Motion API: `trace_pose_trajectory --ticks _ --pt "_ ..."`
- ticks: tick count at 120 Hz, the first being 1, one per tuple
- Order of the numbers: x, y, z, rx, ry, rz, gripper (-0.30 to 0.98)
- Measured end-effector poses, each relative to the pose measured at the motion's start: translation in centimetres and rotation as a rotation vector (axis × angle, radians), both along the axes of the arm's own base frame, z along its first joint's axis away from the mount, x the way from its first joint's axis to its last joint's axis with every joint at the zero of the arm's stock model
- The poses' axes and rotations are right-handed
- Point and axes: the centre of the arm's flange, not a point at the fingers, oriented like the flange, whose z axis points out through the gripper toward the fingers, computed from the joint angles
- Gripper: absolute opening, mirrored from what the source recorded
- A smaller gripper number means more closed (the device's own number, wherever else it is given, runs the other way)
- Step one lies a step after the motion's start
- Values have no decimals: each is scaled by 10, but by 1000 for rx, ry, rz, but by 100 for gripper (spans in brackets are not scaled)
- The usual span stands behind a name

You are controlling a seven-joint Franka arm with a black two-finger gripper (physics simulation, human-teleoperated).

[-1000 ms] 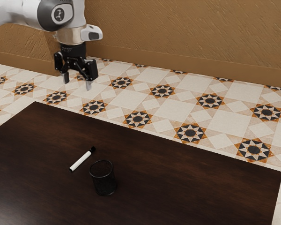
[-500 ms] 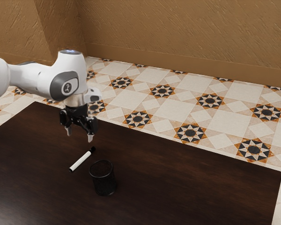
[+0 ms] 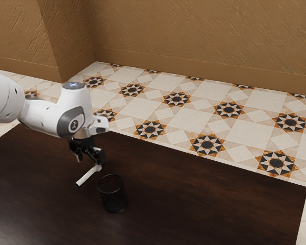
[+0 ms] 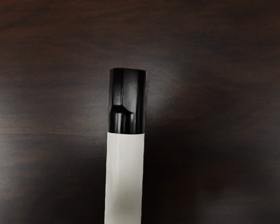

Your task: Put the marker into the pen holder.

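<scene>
Low over the table (image 3: 194, 194), right by the marker (image 3: 86, 176), the hand (image 3: 88, 162) is sitting with its fingers (image 3: 79, 158) spread apart. Nothing's pinched as far as I can see. One finger looks super close to the marker's cap (image 4: 127, 100) end, but whether they actually touch, I can't tell.

So next thing out: the marker's lying on its side on the table. Taking the exterior view as a clock face, its body is at about 6 o'clock from the hand, cap end aimed between 1 and 2, other end between 7 and 8. The wrist view has the cap and part of the white barrel (image 4: 124, 172) close under the hand, so I'd say the lining-up part is pretty much done, or nearly.

A bit further out, roughly 5 o'clock from the hand, there's the holder (image 3: 113, 202), standing upright on the table. It's just beside the marker, and the marker's outside it.

Progress-wise? I'd call it the tail end of the approach. Left to do, by my reckoning: close on the marker, lift it, tip it upright, bring it over toward 5 o'clock, lower it past the rim and let go. Basically most of the job, tbh.
</scene>
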Motion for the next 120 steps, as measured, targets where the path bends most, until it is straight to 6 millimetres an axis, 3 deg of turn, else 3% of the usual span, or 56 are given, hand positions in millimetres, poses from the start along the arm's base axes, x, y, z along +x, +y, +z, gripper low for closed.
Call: trace_pose_trajectory --ticks 52,86,120 --pt "16 -7 -28 -9 -2 -87 65" --pt "20 -5 -27 -24 -9 -96 42" --pt "22 0 -28 -25 -9 -102 30"
